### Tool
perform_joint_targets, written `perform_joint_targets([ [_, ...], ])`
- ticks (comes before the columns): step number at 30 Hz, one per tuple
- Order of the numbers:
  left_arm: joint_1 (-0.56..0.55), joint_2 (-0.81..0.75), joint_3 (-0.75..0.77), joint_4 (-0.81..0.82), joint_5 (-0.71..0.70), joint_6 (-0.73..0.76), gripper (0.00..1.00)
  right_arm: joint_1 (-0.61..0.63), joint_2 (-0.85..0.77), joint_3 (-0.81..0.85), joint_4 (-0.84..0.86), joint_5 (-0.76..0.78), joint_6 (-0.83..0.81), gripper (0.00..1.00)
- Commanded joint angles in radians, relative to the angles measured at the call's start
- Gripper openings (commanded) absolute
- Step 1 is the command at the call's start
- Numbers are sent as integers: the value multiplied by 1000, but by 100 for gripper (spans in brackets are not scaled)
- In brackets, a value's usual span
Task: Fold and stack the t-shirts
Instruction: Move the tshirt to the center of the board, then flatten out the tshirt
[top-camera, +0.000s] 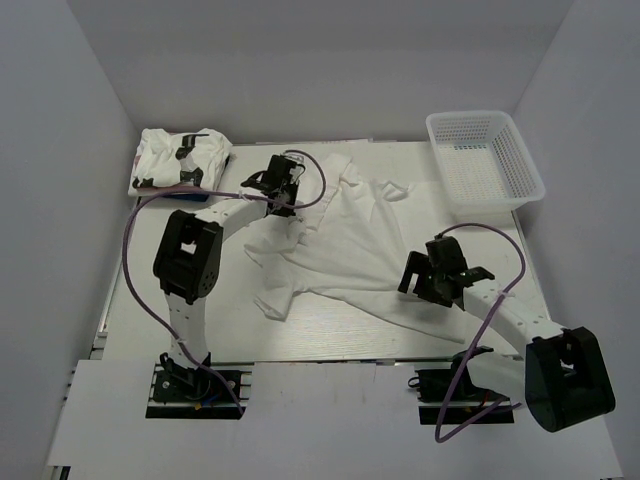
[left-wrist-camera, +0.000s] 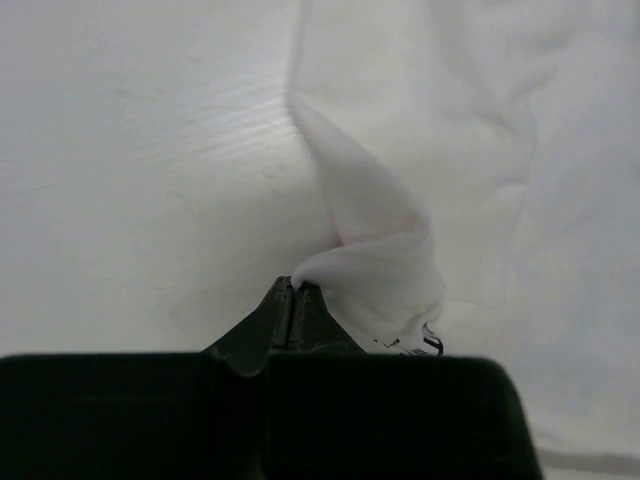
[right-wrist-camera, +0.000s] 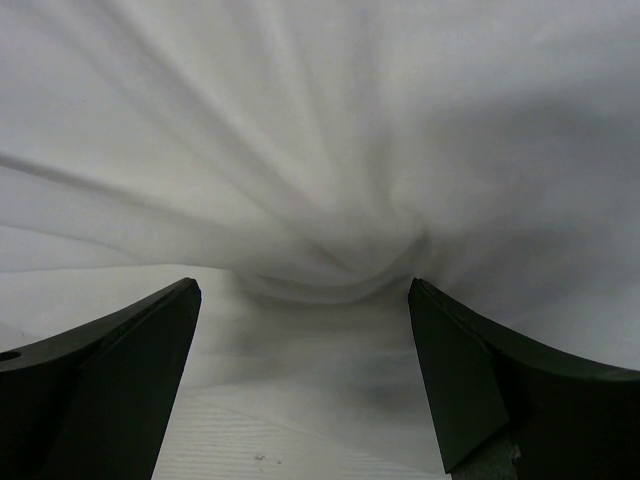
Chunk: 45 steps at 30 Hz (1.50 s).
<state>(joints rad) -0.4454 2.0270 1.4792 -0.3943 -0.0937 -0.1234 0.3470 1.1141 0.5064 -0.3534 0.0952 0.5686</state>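
Note:
A white t-shirt (top-camera: 345, 245) lies spread and rumpled across the middle of the table. My left gripper (top-camera: 285, 200) is shut on a pinched-up fold of it near its upper left edge; the left wrist view shows that fold (left-wrist-camera: 370, 250) rising from the closed fingertips (left-wrist-camera: 293, 290), with a small black mark (left-wrist-camera: 432, 342) beside them. My right gripper (top-camera: 418, 278) is open at the shirt's lower right edge; in the right wrist view the cloth (right-wrist-camera: 320, 150) bunches just ahead of the spread fingers (right-wrist-camera: 455, 340). A folded pile of white t-shirts (top-camera: 180, 160) with dark marks sits at the back left.
A white mesh basket (top-camera: 484, 163) stands at the back right, empty as far as I see. White walls enclose the table on three sides. Purple cables loop off both arms. Bare table surface (top-camera: 150, 300) lies left of the shirt.

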Motion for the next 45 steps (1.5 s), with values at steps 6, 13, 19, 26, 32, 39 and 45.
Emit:
perform_joint_targets([
  [6, 140, -126, 85, -8, -400, -64, 0, -3, 78, 43, 64, 29, -15, 90],
  [13, 315, 80, 428, -171, -295, -68, 83, 1, 141, 129, 80, 136, 10, 90],
  [19, 300, 87, 579, -453, -218, -145, 100, 9, 133, 176, 123, 72, 28, 90],
  [26, 280, -505, -222, -213, -109, -359, 100, 49, 10, 93, 136, -60, -70, 90],
  [32, 289, -852, -589, -330, -204, -614, 100, 188, -8, 98, 79, -160, -131, 90],
  [39, 304, -892, -842, -190, -112, -734, 100, 337, 50, 122, 57, -37, -134, 90],
  [45, 304, -780, -867, -158, -123, -734, 89, 409, 78, 144, -4, 112, -151, 90],
])
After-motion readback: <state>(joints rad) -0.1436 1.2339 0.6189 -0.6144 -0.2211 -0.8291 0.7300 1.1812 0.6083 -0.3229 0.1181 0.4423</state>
